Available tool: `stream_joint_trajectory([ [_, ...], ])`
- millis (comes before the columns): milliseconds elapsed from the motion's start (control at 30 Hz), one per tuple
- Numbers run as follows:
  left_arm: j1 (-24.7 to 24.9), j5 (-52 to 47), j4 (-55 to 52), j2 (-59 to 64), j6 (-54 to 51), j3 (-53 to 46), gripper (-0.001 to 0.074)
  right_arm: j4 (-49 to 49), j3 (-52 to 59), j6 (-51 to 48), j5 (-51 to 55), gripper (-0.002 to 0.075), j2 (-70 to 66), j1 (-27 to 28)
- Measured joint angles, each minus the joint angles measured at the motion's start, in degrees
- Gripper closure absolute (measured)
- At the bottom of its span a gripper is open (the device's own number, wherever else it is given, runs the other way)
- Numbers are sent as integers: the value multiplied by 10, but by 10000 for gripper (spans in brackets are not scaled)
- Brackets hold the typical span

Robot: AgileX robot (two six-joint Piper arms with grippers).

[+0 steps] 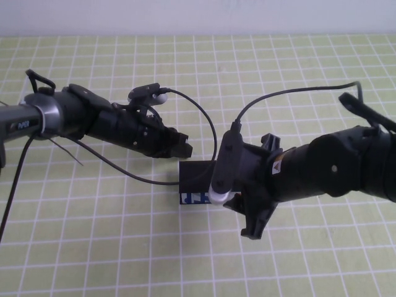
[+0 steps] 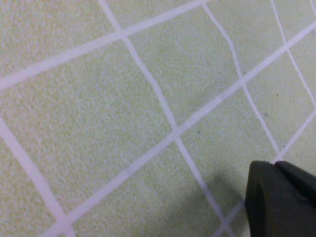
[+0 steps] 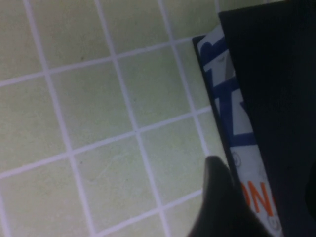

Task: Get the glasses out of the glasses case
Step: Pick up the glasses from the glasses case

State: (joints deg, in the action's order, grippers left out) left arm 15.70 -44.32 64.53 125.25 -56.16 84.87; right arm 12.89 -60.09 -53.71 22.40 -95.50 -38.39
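Note:
The glasses case (image 1: 193, 175) is a black box with its lid down flat, at the table's middle. Its blue, white and orange printed front (image 3: 232, 123) faces the near side. The glasses are hidden. My right gripper (image 1: 224, 182) reaches in from the right and sits over the case's right part, mostly hidden under its own wrist. One finger (image 3: 217, 202) hovers above the printed front. My left gripper (image 1: 181, 148) is shut and empty, low over the mat just behind the case's left rear corner. Its fingertips (image 2: 281, 197) are together above the mat.
A green mat with a white grid (image 1: 124, 247) covers the whole table. The left arm's cable (image 1: 204, 117) loops over the mat behind the case. The right arm's cable (image 1: 291, 93) arcs above its wrist.

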Motion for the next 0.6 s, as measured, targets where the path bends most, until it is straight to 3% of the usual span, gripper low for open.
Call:
stream_joint_trajectory([
  [400,0,-1,0,0,0,0,739,-64,0,-8,-88,434,-63,0],
  [600,0,-3,0,0,0,0,739,-76,-1,-8,-117,502,-82,0],
])
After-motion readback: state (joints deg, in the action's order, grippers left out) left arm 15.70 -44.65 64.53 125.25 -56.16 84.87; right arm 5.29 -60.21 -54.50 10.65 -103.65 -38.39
